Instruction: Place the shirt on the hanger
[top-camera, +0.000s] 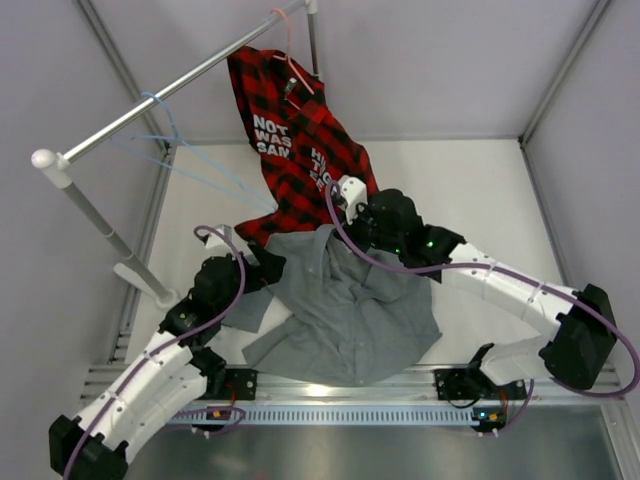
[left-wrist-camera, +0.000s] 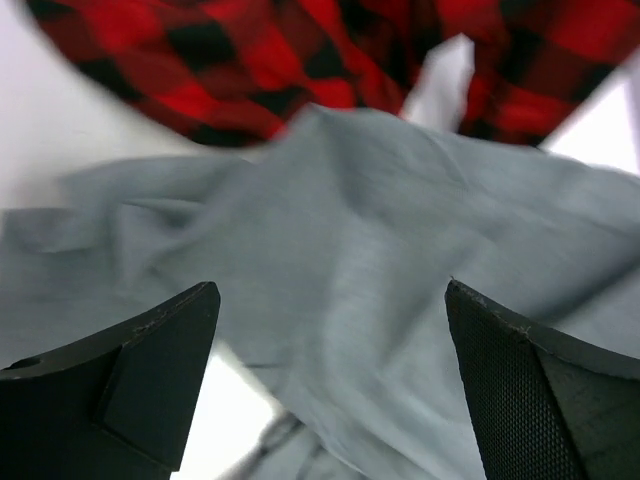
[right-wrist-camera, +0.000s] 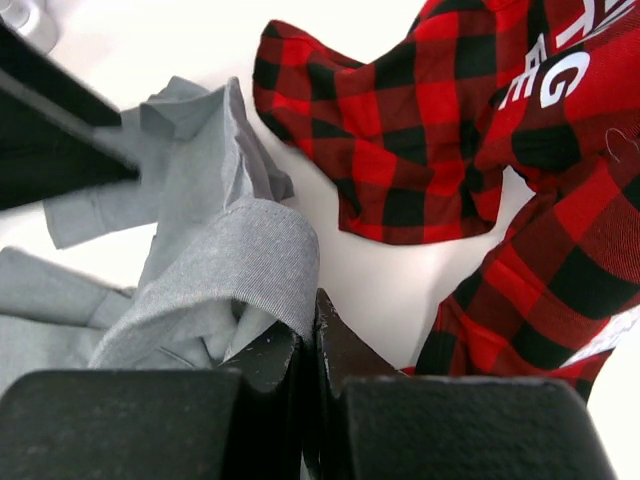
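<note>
Right wrist view: the right end effector (right-wrist-camera: 312, 335) has its two black fingers pressed together, with a raised fold of the shirt (right-wrist-camera: 220, 260) pinched at their tips, so the grey cloth arches up from the bench (right-wrist-camera: 385, 285) into the grip. From the left wrist, the left end effector (left-wrist-camera: 330, 288) stands wide open with nothing between its fingers, poised just above the grey fabric, which fills the view beneath it. Seen from above, the shirt lies crumpled on the white bench between the two arms. Its long axis runs roughly from the far end, where the right end effector holds it, back toward the near edge, and its hem spreads out close to the arm bases. Its left side lies under the left end effector. Just beyond the grey cloth hangs a red-and-black plaid shirt (right-wrist-camera: 400, 130), its lower edge touching the bench beyond the far end of the grey shirt. White block lettering on it reads "NOT" and "WAS" in stacked lines; the remaining words are broken by folds and cannot be read whole. It hangs on a pink hanger (top-camera: 290, 55) from the slanted rail (top-camera: 120, 125). The hanger (top-camera: 178, 132), thin and light blue, hangs bare on the same rail farther left, hook uppermost, its frame angled down toward the plaid cloth.
</note>
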